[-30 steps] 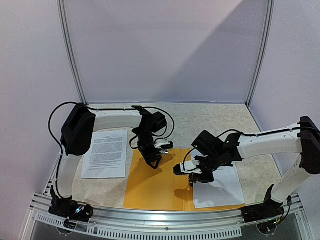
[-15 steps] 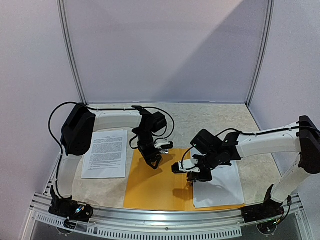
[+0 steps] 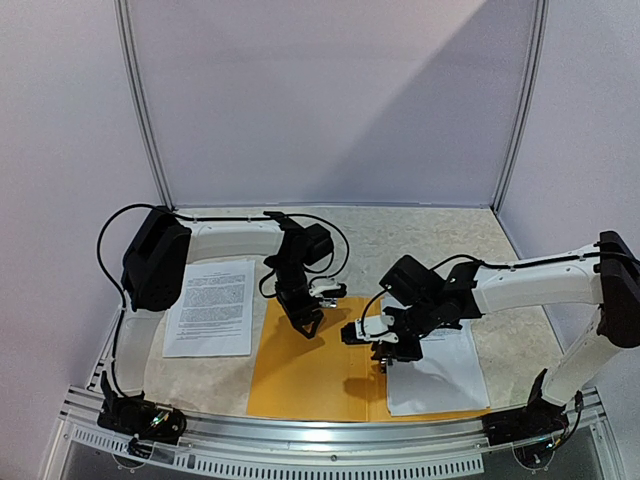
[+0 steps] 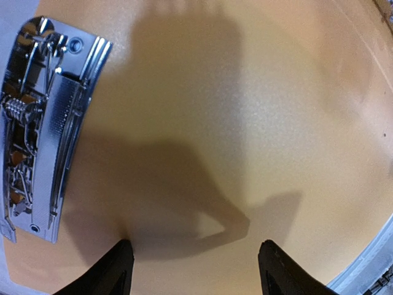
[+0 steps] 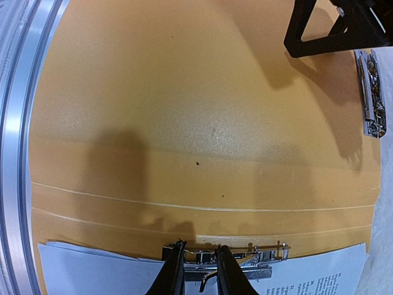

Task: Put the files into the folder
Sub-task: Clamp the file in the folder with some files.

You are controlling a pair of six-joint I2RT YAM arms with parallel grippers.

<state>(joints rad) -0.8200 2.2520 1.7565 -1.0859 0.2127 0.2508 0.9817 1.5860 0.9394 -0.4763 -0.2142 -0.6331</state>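
Files (image 3: 441, 376), floppy, best pinched by an edge, are being worked at the clip (image 5: 261, 253) by the narrowed right claw (image 5: 198, 252), grip unclear; left claw (image 4: 195, 246) spread.

Folder (image 3: 300, 375) orange-yellow; files (image 3: 210, 305) white, black text lines; clip (image 4: 43, 123) silver.

A single sheet (image 3: 210, 306) lies left of the open folder (image 3: 310, 375), other sheets (image 3: 440, 375) on its right half.

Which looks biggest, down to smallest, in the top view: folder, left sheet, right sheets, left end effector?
1. Folder
2. Left sheet and right sheets: alike; the right ones are partly hidden, so no ranking.
3. Left end effector
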